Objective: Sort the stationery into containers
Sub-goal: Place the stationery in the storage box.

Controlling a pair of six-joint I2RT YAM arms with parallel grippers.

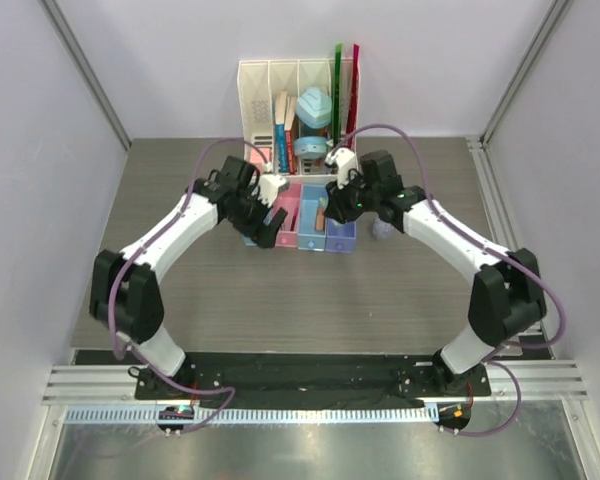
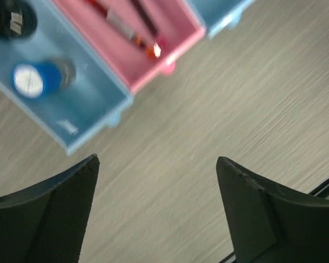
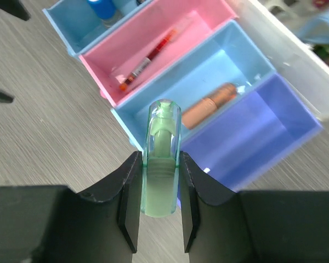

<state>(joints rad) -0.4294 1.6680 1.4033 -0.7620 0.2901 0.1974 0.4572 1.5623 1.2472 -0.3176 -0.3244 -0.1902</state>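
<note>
Above the light blue bin's [image 3: 208,71] near edge, right fingers [image 3: 129,203] clamp a green piece [image 3: 162,170]; left fingers [image 2: 60,213] gape.

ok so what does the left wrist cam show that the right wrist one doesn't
Only left wrist: more of the left gripper than its fingertips, open and empty over the table. Only right wrist: the right gripper clamping a green piece, an orange piece in the light blue bin, and the purple bin. Both: the blue bin with a blue-capped cylinder, the pink bin holding a dark-red pen.
</note>
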